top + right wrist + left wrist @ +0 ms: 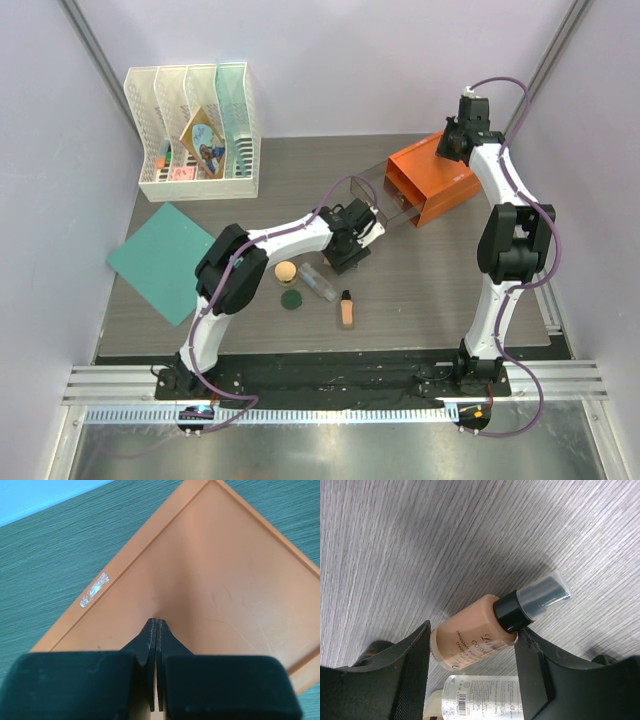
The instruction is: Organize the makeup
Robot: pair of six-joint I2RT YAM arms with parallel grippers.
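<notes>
My left gripper is shut on the peach bottle with the black cap. It holds the bottle on the table, close to the pulled-out clear drawer. The bottle is hidden in the top view. Below it lie the clear tube, the tan round compact, one dark-green disc and the orange stick. The black jar is out of view. My right gripper is shut and empty, with its tips against the top of the orange drawer box.
A white mesh file rack with cards and papers stands at the back left. A teal flat sheet lies at the table's left edge. Purple walls close in both sides.
</notes>
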